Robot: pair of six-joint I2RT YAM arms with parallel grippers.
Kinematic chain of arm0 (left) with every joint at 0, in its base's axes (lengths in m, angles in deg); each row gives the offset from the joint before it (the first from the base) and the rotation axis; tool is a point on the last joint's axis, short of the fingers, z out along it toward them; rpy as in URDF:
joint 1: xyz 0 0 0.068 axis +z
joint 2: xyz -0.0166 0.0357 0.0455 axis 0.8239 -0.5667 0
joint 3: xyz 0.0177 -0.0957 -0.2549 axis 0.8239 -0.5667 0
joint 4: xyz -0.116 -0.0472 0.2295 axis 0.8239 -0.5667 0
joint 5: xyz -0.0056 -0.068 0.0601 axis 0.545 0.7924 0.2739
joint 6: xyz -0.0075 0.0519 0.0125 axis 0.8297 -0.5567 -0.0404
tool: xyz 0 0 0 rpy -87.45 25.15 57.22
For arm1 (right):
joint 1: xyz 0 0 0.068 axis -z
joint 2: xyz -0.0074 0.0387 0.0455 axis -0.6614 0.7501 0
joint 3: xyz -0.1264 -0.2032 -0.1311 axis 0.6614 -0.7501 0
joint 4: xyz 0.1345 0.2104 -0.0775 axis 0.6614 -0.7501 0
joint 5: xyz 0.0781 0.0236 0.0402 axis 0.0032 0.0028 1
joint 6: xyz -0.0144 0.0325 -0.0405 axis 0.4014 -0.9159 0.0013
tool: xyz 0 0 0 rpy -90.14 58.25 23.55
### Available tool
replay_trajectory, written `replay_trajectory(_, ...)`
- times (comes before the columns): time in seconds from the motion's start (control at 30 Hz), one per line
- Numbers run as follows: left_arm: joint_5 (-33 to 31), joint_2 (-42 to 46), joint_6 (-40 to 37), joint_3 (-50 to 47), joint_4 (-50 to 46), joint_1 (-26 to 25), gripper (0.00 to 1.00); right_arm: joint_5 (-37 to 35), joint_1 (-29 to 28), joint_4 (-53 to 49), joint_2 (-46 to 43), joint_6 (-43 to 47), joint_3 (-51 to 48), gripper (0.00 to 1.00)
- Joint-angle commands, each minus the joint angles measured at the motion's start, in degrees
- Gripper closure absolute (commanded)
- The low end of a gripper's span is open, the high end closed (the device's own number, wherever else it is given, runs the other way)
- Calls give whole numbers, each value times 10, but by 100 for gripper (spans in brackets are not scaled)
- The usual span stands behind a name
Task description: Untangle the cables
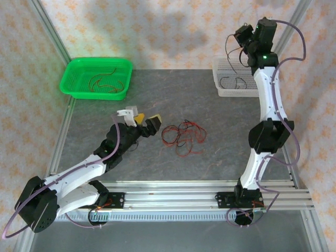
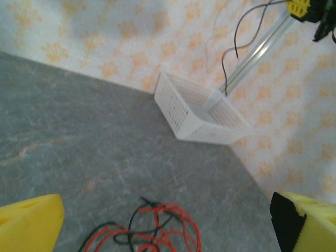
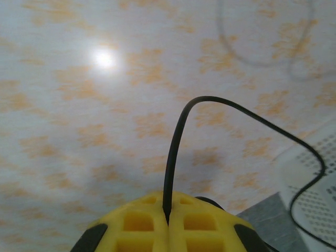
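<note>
Left of the loose tangle of thin red and black cables (image 1: 182,135), the left gripper (image 1: 143,121) gapes wide, empty, facing it. The tangle lies on the grey tabletop (image 1: 105,152), sprawled mostly left-to-right, no clear heading; looks limp, feather-light, snaggy, so I'd pinch one outlying loop. Right of it, raised, the right gripper (image 3: 168,218) is clamped on a thin black wire (image 3: 176,152) drooping toward a white mesh basket (image 1: 239,93)

Bright, even light is cast. Soft shadows are thrown on the back wall (image 1: 173,31); a glare spot (image 3: 103,59) is seen; wrist views are blurred.
</note>
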Motion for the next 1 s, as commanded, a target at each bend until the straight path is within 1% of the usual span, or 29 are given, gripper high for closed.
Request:
replay_trajectory(0.0,22,5,-10,35,-75,5,1,6,13,-19,44,36,37,100)
replay_trajectory(0.13,7,29,-14,38,-97,5,1,-21,23,-27,99,58,50,100)
replay_trajectory(0.33,19,48,-6,46,-122,6,1,-44,36,-43,160,81,49,100)
replay_trajectory(0.5,29,55,0,52,-146,6,1,-65,46,-74,197,76,48,100)
replay_trajectory(0.63,24,71,1,57,-169,6,1,-81,58,-108,219,57,47,100)
replay_trajectory(0.77,8,80,-3,75,-210,6,1,-73,75,-135,233,31,50,86)
replay_trajectory(0.97,-2,93,-1,83,-242,6,3,-94,86,-176,236,31,65,57)
